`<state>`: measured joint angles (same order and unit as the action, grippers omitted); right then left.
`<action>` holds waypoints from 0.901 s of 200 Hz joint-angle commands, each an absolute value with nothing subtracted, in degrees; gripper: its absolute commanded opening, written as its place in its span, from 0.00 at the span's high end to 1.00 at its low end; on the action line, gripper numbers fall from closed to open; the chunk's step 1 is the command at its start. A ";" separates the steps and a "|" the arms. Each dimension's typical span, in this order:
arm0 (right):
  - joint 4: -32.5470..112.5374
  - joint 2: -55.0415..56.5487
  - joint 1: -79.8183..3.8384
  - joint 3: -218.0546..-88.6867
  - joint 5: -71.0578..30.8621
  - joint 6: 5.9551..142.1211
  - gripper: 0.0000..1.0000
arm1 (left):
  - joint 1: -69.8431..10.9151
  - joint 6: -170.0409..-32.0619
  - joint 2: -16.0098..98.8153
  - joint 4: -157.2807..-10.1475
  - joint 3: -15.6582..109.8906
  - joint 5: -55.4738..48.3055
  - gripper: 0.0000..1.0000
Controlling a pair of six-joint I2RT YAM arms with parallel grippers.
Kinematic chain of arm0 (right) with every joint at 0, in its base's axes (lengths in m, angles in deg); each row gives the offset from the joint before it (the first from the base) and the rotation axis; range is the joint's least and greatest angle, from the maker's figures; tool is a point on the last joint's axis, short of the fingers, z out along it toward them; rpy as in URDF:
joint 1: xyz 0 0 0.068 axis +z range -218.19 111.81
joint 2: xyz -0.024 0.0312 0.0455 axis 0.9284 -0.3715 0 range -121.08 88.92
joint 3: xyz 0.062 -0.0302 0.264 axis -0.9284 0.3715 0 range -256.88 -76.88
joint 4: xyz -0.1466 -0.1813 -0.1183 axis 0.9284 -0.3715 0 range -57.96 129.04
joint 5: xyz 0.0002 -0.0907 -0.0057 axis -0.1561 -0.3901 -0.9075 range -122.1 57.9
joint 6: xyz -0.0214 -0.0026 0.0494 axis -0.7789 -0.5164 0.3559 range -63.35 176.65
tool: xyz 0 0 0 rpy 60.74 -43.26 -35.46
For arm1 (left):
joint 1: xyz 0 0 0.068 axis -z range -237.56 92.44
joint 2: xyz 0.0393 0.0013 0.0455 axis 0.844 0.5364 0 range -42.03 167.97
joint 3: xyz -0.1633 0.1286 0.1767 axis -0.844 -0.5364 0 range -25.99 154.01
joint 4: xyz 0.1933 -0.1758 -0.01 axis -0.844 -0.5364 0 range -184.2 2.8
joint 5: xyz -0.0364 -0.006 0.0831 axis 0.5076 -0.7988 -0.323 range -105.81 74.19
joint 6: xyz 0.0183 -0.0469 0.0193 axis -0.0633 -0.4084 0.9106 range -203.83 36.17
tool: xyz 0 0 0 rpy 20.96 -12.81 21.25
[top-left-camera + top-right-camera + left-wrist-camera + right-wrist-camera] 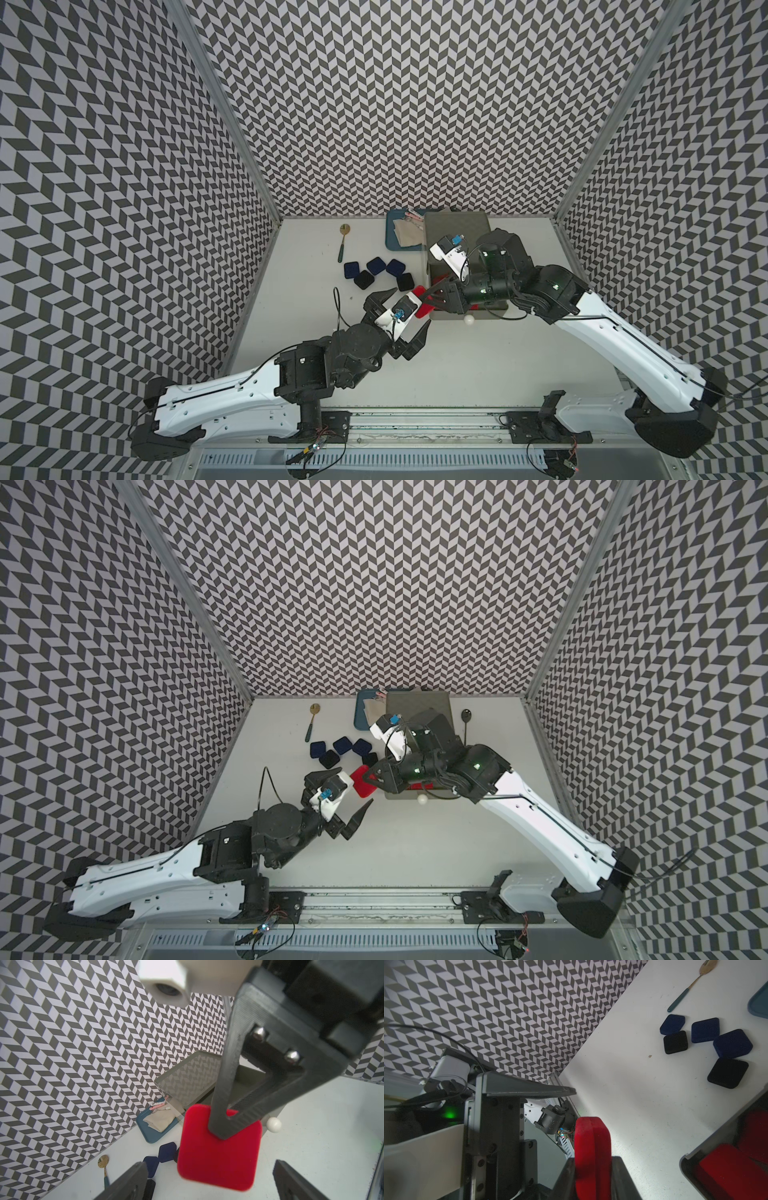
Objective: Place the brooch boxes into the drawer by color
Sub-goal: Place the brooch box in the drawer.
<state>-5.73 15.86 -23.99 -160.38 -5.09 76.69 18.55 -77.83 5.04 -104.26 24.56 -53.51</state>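
Red brooch box (218, 1157) grasped by right gripper (593, 1176); left gripper (409, 307) released; three navy boxes (705, 1029); two black boxes (728, 1073)

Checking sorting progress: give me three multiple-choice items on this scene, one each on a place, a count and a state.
1. Where do the stowed red velvet brooch boxes lie? A on the blue tray; B in the open grey drawer; C beside the gold spoon.
2. How many navy velvet boxes lie on the white table? A one; B five; C three.
3. Which gripper clamps the red box outside the drawer? A right; B left; C neither.
Answers: B, red shows inside the drawer; C, three navy squares lie beside two black boxes; A, the right gripper pinches it while the left gripper stands open.
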 commanded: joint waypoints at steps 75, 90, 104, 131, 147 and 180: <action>4.18 28.45 -45.77 -140.48 -6.25 81.65 0.92 | 18.11 -85.90 -6.16 -101.76 18.46 -61.47 0.00; 5.31 28.30 -46.77 -139.17 -6.70 81.53 0.92 | 17.94 -86.79 -6.71 -101.88 17.65 -61.58 0.00; 5.99 27.68 -47.42 -138.78 -7.42 81.37 0.92 | 17.59 -87.30 -7.20 -101.53 16.63 -61.14 0.00; 7.25 26.29 -48.47 -137.98 -8.63 80.91 0.92 | 16.65 -87.70 -7.83 -100.91 15.09 -59.12 0.00; 8.18 25.67 -49.02 -137.55 -8.72 80.82 0.92 | 16.13 -87.90 -8.01 -100.95 14.64 -58.45 0.00; 9.35 23.75 -49.27 -136.65 -7.94 80.59 0.92 | 15.15 -88.20 -8.41 -100.99 14.02 -57.47 0.00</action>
<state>5.22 25.11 -48.88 -137.26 -7.98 81.47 15.91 -87.36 -7.59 -101.41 14.65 -58.93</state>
